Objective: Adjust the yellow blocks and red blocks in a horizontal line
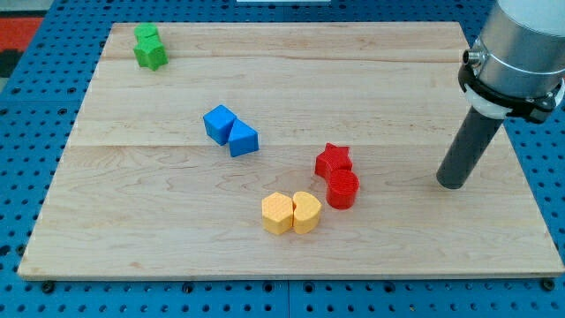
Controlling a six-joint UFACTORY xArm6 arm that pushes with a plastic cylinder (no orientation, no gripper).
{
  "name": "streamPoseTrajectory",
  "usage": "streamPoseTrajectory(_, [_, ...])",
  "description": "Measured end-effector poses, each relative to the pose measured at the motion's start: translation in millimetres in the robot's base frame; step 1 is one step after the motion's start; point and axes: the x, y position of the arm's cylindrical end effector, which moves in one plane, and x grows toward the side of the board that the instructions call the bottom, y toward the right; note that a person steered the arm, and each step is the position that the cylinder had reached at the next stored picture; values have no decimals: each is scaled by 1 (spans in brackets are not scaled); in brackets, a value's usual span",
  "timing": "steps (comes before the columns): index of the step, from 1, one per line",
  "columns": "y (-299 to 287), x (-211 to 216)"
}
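1. While the feed holds steady, I've got my tip (452, 184) planted on the wooden board (265, 256) out at about 3 o'clock from the board's middle, near the view's right edge, touching no block.
2. No jaws on this rig, so nothing to report as apart, together or clamped: it's a bare dark rod (466, 150) slanting up toward 1 o'clock into the grey arm housing (523, 53).
3. Red star block (334, 160) sits just past the board's middle toward 4 o'clock, well apart from my tip, which lies at roughly 3 o'clock from it.
4. Red cylinder block (342, 189) is right against the star, at its 5 o'clock; the two look to be touching.
5. Yellow hexagon block (277, 213) lies at about 8 o'clock from the red cylinder, near it.
6. Yellow heart-shaped block (306, 212) is pressed against the hexagon at its 3 o'clock, and stands just beside the red cylinder, a narrow gap between them.
7. So reds stack along a 12-to-6 line, yellows along a 9-to-3 line, the pairs set as a shallow corner.
8. Blue cube (220, 124) and blue wedge-like block (243, 140) touch each other at 10 o'clock from the reds, well apart.
9. Two green blocks (149, 47), shapes hard to read, huddle together far off at the board's 10 o'clock corner.
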Motion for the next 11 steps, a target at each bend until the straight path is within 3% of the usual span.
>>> streamPoseTrajectory(2, [-2,6])
streamPoseTrajectory(4, [-89,52])
streamPoseTrajectory(5, [-95,72])
streamPoseTrajectory(7, [-192,68])
streamPoseTrajectory(9, [-184,60])
streamPoseTrajectory(10, [-231,42])
streamPoseTrajectory(11, [-238,37])
